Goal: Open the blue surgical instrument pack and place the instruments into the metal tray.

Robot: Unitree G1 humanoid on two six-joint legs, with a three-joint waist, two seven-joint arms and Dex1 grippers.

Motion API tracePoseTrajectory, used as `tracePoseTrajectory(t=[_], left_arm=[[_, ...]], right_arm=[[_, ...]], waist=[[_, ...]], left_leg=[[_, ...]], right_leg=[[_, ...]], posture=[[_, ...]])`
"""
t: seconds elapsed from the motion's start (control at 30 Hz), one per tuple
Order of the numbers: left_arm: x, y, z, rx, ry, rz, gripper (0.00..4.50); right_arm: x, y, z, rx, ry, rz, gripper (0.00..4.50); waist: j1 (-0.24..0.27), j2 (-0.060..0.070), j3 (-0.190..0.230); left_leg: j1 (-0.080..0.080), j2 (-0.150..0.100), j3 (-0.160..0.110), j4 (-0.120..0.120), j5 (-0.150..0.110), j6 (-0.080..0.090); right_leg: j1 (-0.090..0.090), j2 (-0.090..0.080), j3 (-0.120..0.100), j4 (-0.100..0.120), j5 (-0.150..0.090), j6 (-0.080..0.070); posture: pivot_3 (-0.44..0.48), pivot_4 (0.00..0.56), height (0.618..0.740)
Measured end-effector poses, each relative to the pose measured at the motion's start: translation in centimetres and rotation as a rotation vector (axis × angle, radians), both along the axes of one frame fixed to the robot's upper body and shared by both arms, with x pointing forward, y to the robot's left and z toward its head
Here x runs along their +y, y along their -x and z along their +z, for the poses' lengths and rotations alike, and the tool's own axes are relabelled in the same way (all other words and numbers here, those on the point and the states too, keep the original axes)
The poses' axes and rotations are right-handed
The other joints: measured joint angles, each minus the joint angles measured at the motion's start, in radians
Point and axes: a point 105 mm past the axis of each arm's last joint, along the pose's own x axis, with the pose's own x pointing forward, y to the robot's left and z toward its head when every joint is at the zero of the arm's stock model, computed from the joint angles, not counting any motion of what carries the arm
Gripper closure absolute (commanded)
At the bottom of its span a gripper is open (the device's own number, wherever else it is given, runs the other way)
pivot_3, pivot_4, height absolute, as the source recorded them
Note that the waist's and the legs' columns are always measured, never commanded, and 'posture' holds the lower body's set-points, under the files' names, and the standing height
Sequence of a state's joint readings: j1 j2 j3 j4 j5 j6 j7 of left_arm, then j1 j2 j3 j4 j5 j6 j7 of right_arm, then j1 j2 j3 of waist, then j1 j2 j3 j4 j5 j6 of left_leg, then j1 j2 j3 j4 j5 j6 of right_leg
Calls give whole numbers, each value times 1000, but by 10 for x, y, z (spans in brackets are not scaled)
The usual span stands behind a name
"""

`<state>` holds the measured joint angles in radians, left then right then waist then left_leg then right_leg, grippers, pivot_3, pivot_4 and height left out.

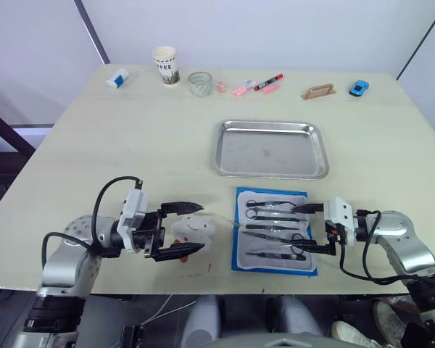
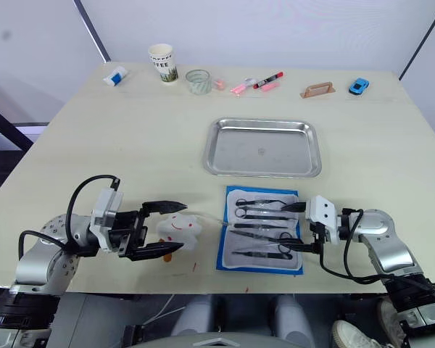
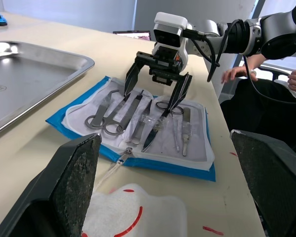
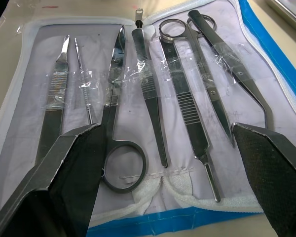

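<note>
The blue surgical instrument pack (image 1: 272, 269) lies open and flat near the table's front edge, white lining up. Several instruments (image 1: 274, 214) lie side by side in its clear pockets: scissors (image 4: 114, 123), forceps (image 4: 150, 98), slim probes. My right gripper (image 1: 297, 229) is open, hovering low over the pack's right half with its fingers astride the instruments. To the left of the pack my left gripper (image 1: 200, 228) is open, its fingers either side of a white plush toy (image 1: 192, 233) with red marks. The metal tray (image 1: 270, 148) sits just behind the pack with nothing in it.
Along the far edge stand a paper cup (image 1: 165, 65), a glass (image 1: 200, 83), pink and red markers (image 1: 257, 85), a brown holder (image 1: 318, 91), a blue toy car (image 1: 359, 88) and a white-blue box (image 1: 117, 79). A person's hand (image 3: 237, 74) shows beyond the table's edge.
</note>
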<state>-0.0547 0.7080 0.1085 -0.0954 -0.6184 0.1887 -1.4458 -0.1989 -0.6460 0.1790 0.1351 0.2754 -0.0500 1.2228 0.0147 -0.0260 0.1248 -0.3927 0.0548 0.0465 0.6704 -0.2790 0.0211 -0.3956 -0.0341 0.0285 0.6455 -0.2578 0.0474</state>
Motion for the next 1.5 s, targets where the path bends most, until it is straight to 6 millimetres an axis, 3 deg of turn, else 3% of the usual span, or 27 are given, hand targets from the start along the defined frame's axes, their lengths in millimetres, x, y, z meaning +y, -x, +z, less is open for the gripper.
tracePoseTrajectory(t=[0.37, 0.53, 0.7, 0.93, 1.03, 1.1, 1.33, 1.4, 1.43, 1.5], left_arm=[[3, 0, -3, 11, -22, 1, 0], [7, -13, -5, 0, -103, 57, 0], [-8, -21, -3, -5, -196, 70, 0], [-30, -39, 17, 11, -255, 111, 0], [-44, -41, 12, 34, -237, 99, 808], [-54, -45, 10, 29, -244, 88, 1715], [-82, -63, -1, -51, -321, 67, 1715], [-85, -65, -6, -48, -337, 62, 2260], [-87, -66, -8, -51, -344, 64, 2325], [-91, -70, -14, -49, -355, 71, 3283]], right_arm=[[-2, 0, -2, 11, -16, 3, 72], [-2, -1, -2, 11, -15, 1, 72], [-2, -1, -2, 11, -17, 2, 72], [-1, -1, -2, 11, -21, 0, 72], [-1, 0, -3, 13, -21, -2, 0], [-1, 0, -3, 15, -20, -4, 0], [0, -1, -2, 15, -20, -12, 0], [1, -1, -2, 13, -21, -14, 0], [1, -1, -1, 12, -21, -14, 0], [1, -1, -1, 11, -22, -16, 0]], waist=[[0, 0, 0], [1, -1, 0], [0, 0, 0], [-1, 0, 0], [0, 0, -1], [1, 0, -1], [0, 0, -1], [-1, 0, -1], [-1, 0, -1], [-1, 0, -1]], left_leg=[[0, 0, 0, 0, 0, 0], [0, 0, 0, 0, 0, 0], [0, 0, 0, 0, 0, 0], [0, 0, 0, 0, 0, 0], [0, 0, -1, 0, 0, 0], [0, -1, -1, 0, 0, 0], [0, -1, -1, 0, 0, 0], [0, -1, -1, 0, 0, 0], [0, -1, -1, 0, 0, 0], [0, -1, -1, 0, 0, 0]], right_leg=[[0, 0, 0, 0, 0, 0], [0, 0, 0, 0, 0, 0], [0, 0, 0, 0, 0, 0], [0, 0, 0, 0, 0, 0], [0, 0, 0, 0, 0, 0], [1, 1, 0, 0, 0, 0], [1, 1, 1, 0, 0, 0], [0, 1, 1, 0, 0, 0], [0, 1, 1, 0, 0, 0], [0, 1, 1, 0, 0, 0]], posture=[[0, 150, 740], [0, 150, 740], [0, 150, 740], [0, 150, 740], [0, 150, 740], [0, 150, 740], [0, 150, 740], [0, 150, 740], [0, 150, 740], [0, 150, 740]])
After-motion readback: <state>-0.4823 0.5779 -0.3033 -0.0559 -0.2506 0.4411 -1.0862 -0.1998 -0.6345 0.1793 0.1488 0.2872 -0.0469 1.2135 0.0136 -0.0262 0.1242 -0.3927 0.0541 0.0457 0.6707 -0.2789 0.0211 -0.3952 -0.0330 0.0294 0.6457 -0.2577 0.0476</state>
